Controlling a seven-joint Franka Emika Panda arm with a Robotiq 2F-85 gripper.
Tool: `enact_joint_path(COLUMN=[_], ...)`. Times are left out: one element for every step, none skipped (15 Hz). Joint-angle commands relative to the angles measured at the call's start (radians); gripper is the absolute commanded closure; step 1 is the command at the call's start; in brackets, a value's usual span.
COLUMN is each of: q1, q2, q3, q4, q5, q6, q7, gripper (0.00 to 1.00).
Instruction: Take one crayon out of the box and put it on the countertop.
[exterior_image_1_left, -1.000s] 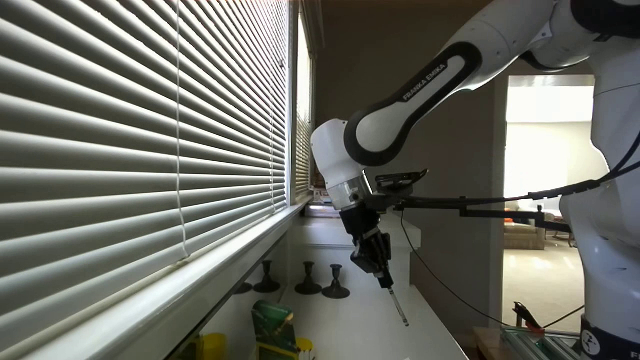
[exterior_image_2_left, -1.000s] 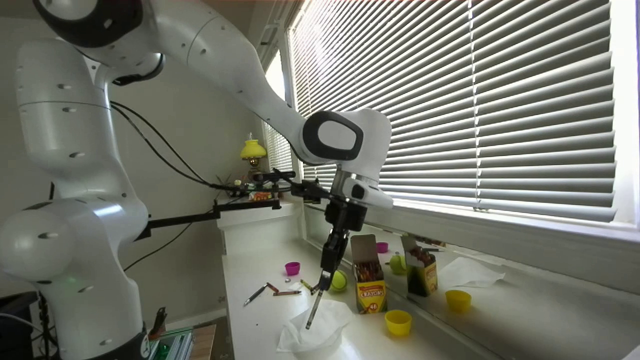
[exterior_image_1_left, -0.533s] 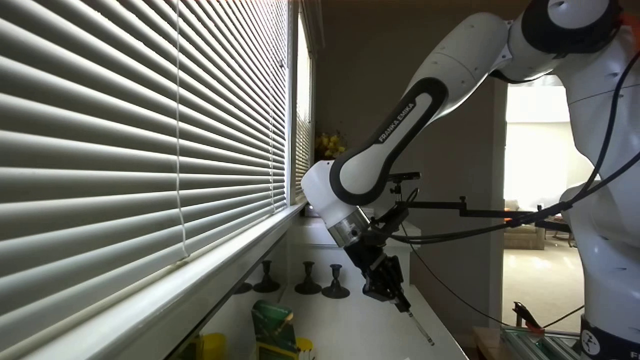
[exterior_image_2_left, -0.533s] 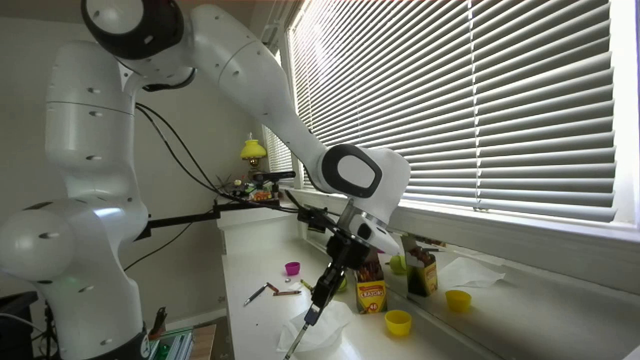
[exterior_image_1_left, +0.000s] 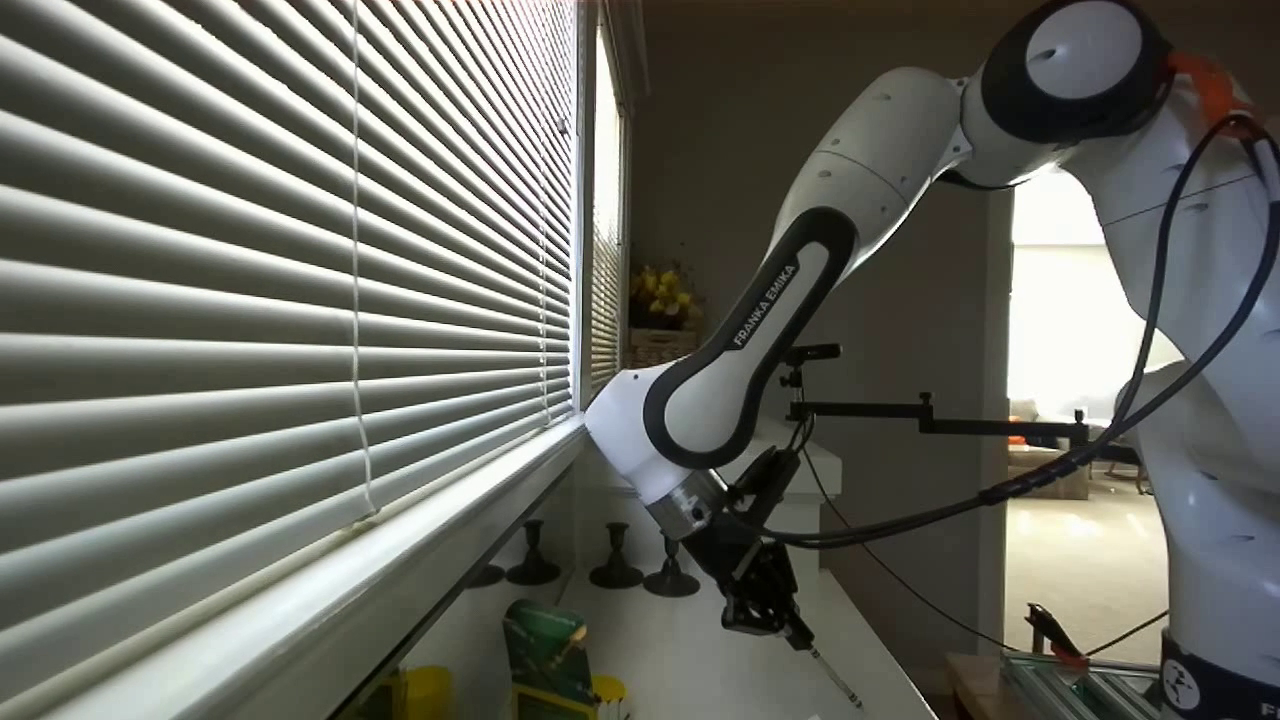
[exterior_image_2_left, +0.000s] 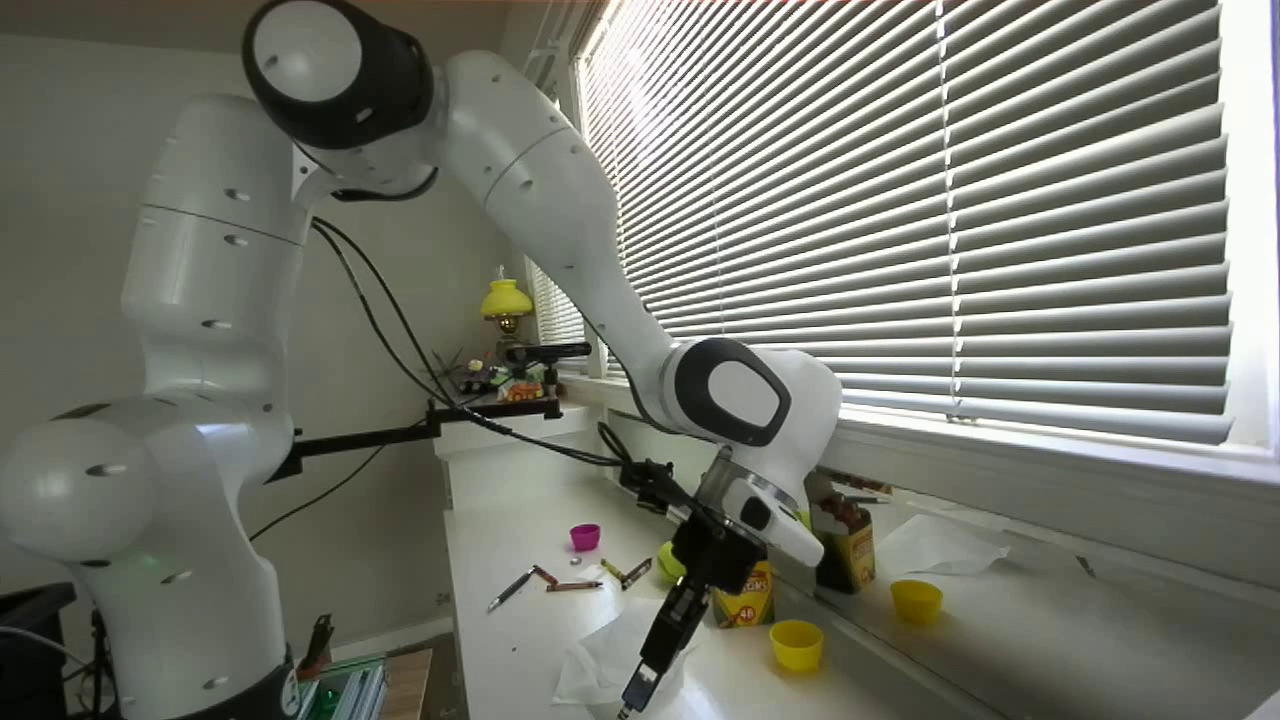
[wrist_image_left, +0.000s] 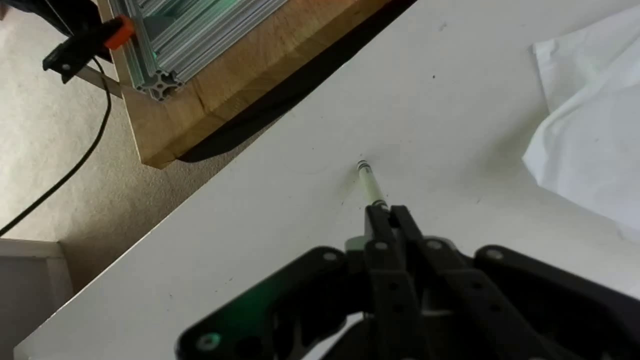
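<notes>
One pale crayon (wrist_image_left: 370, 184) is pinched by one end in the tip of the gripper (wrist_image_left: 388, 210), the rest of its length jutting out beyond it. In an exterior view it slants down toward the white countertop (exterior_image_1_left: 670, 660), along the line of the gripper; whether its far end touches the surface, I cannot tell. In the wrist view a rumpled white sheet (wrist_image_left: 595, 130) lies apart from it, to the right. The crayon box (exterior_image_2_left: 745, 605) stands partly hidden behind the arm (exterior_image_2_left: 545, 170).

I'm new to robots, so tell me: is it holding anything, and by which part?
Yes, a pale crayon. The gripper pinches one end, hidden between its fingers; the other end sticks out.
</notes>
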Motion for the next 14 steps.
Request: enact_joint_path(q1=[0.028, 0.029, 0.028, 0.026, 0.027, 0.024, 0.023, 0.023, 0.022, 0.024, 0.024, 0.026, 0.03, 0.03], q2=[0.059, 0.064, 0.07, 0.074, 0.079, 0.079, 0.076, 0.073, 0.065, 0.06, 0.049, 0.041, 0.032, 0.018], q3=[-0.02, -0.02, -0.019, -0.016, -0.016, -0.013, -0.012, -0.012, -0.009, -0.009, -0.005, -0.002, -0.002, 0.003], q4=[0.022, 0.017, 0.011, 0.006, 0.003, -0.005, -0.013, -0.019, -0.025, -0.029, -0.034, -0.037, -0.042, -0.051], q5=[-0.04, -0.034, -0.024, -0.008, -0.003, 0.009, 0.017, 0.022, 0.029, 0.029, 0.037, 0.038, 0.029, 0.032], q6=[0.072, 0.096, 0.126, 0.153, 0.178, 0.21, 0.237, 0.26, 0.275, 0.285, 0.294, 0.303, 0.312, 0.324], q7=[0.0, -0.009, -0.022, -0.037, -0.046, -0.068, -0.082, -0.094, -0.108, -0.115, -0.132, -0.145, -0.152, -0.167], gripper=[0.98, 0.98, 0.98, 0.98, 0.98, 0.98, 0.98, 0.98, 0.98, 0.98, 0.98, 0.72, 0.68, 0.61])
